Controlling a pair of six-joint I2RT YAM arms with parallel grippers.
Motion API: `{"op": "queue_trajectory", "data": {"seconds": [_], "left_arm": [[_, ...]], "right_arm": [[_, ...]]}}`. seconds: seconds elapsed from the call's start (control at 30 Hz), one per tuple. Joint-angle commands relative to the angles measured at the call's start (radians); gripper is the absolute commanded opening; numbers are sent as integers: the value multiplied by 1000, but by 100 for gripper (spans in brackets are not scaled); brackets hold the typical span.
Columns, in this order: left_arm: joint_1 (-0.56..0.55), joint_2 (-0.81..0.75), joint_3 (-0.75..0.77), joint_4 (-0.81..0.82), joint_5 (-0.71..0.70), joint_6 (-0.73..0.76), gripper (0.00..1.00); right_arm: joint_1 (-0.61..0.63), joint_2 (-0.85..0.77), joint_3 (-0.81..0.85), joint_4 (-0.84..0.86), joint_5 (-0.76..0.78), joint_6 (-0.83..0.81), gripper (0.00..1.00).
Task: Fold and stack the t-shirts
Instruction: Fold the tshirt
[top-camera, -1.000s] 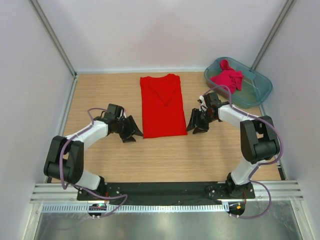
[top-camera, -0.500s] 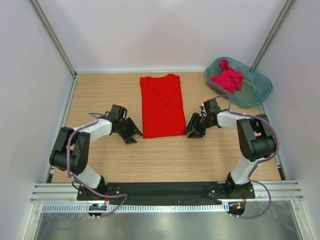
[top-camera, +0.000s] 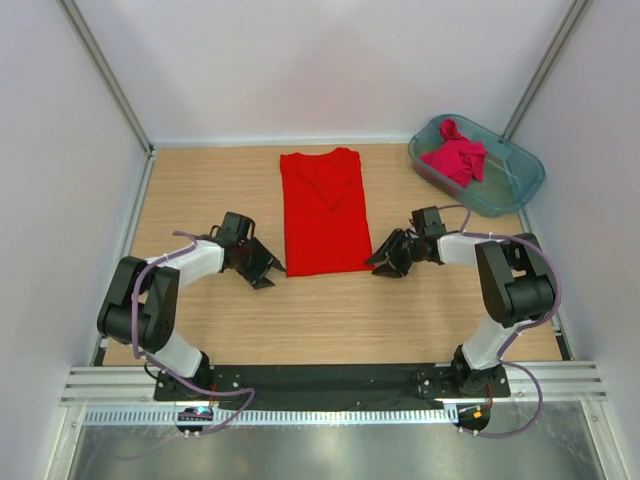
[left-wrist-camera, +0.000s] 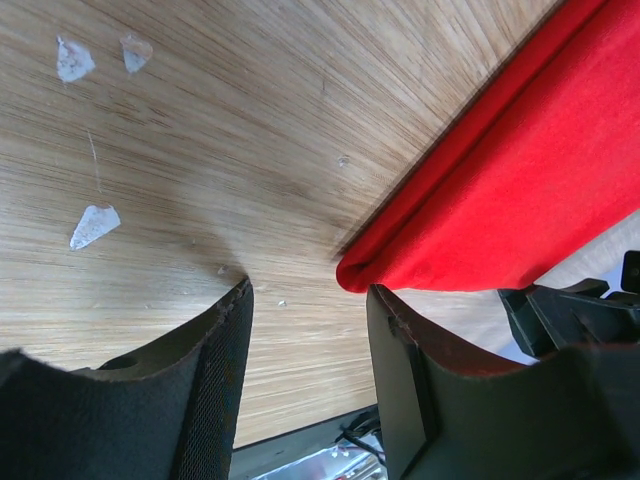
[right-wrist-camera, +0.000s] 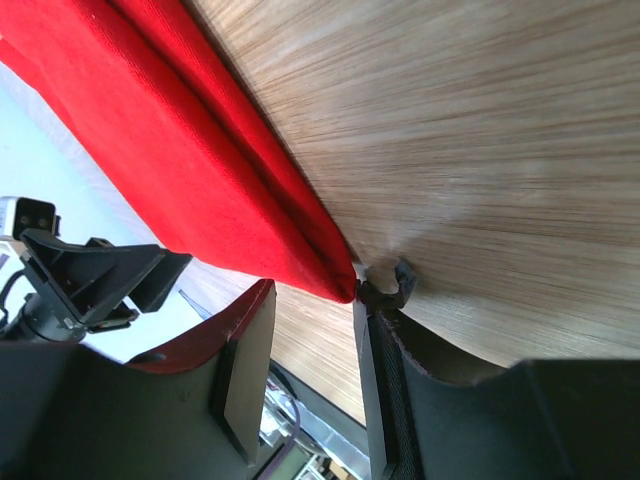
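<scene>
Flanking the folded red t-shirt (top-camera: 322, 212) on the wooden surface (top-camera: 320, 320), both arms reach low and inward; the left gripper (top-camera: 270, 268) sits at its near left corner, the right gripper (top-camera: 382, 262) at its near right corner, each with jaws spread, the cloth corner at their gap; the shirt's long axis runs away from the arm bases, collar far; right of its far end, a crimson-pink t-shirt (top-camera: 455, 155) lies crumpled in a teal tub (top-camera: 520, 185).

The red shirt (top-camera: 322, 215) is soft matt cloth on a matt wood-grain desk (top-camera: 200, 190). At two o'clock, the teal tub (top-camera: 508, 188) is glossy translucent plastic. The left tool (left-wrist-camera: 308, 290) has matt black fingers (left-wrist-camera: 215, 390).
</scene>
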Motion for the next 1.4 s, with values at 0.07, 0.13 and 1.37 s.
{"op": "queue_trajectory", "data": {"seconds": [0.07,0.13,1.37], "left_arm": [[-12,-37,-9,27,-21,-24,50],[-12,-34,-7,28,-21,-23,50],[-105,55,-12,-7,-153,-293,49]], "right_arm": [[-23,16,-59,-8,179,-1,45],[-24,23,-55,-7,176,-3,44],[-27,53,-47,32,120,-10,1]]}}
